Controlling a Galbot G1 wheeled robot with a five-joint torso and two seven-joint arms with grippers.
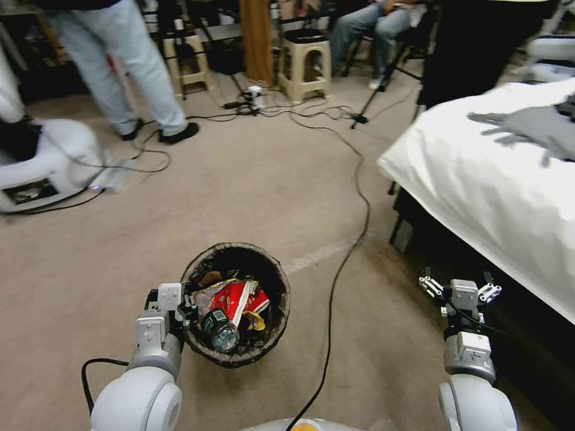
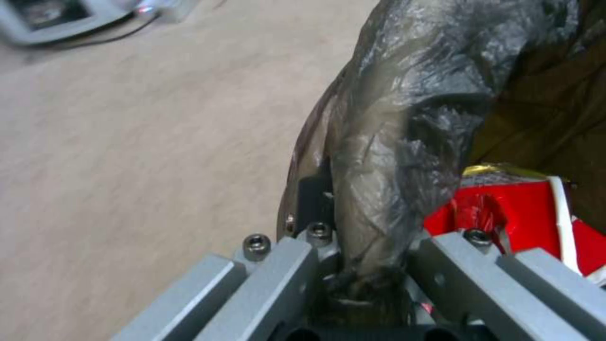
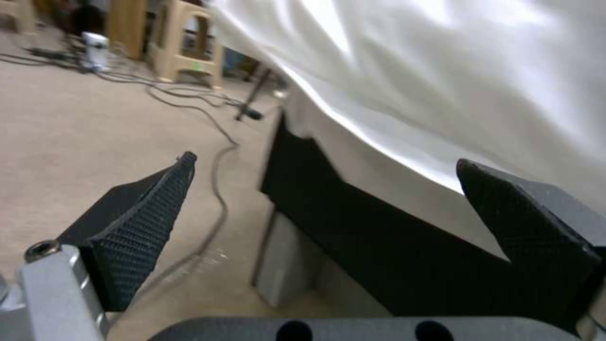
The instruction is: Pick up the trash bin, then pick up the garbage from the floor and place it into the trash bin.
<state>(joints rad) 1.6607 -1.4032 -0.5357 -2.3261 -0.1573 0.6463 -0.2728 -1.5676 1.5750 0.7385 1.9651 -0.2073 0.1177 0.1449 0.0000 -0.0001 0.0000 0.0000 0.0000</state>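
The trash bin [image 1: 277, 270], round and lined with a dark bag, sits low in the head view just ahead of me. My left gripper [image 1: 184, 304] is shut on its near-left rim; in the left wrist view the left gripper [image 2: 363, 265] pinches the bag-covered rim [image 2: 391, 142]. Garbage [image 1: 235, 301] lies inside the bin: a crumpled red-and-white cup [image 2: 511, 213], a plastic bottle [image 1: 219, 330] and a yellow wrapper [image 1: 256, 322]. My right gripper [image 1: 460, 287] stands open and holds nothing, low beside the bed; its black fingers [image 3: 145, 208] are spread wide.
A bed [image 1: 491, 179] with a white cover and dark base takes up the right side, a grey garment [image 1: 533, 129] on it. A black cable [image 1: 358, 197] runs across the carpet. Stools [image 1: 305, 66], a tripod and people's legs stand at the back, a white machine [image 1: 42, 167] at the left.
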